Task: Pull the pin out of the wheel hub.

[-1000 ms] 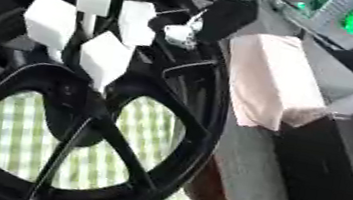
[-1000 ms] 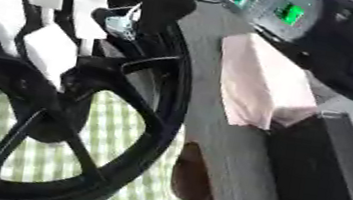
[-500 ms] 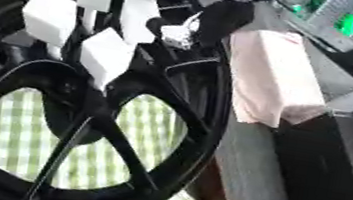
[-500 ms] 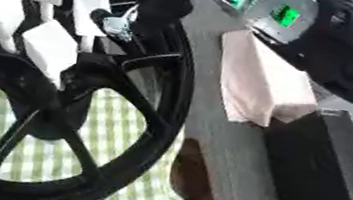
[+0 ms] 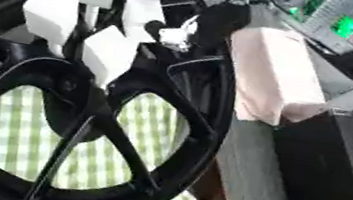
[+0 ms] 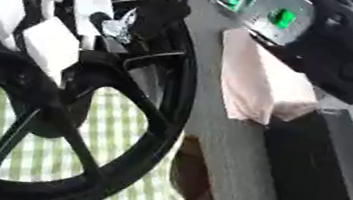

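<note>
Wheel hub: a large black spoked metal wheel hub (image 5: 198,126) fills the left and near part of the scene, lying flat with its rim curving down the middle.
Under the hub: a green-and-white checked cloth (image 5: 11,131) shows through the gaps between the spokes.
Pins: white block-headed pins stand at the hub's centre.
Right hand: the right hand (image 5: 220,22) comes in from the far edge, black, with silvery metal parts.
Fingers: the black fingertip is at the rightmost white-headed pin; the other pins stand spread over the hub's centre, to the left of that pin.
Left hand: it shows in neither view.
Right of the hub: a pale pink folded cloth bundle (image 5: 275,72) lies on the grey table top (image 5: 251,164), touching or just beside the rim.
Near right: a black rectangular box (image 5: 329,166) lies just nearer than the pink bundle.
Far right: the robot's grey arm with green lights (image 5: 338,22) shows beyond the bundle.
</note>
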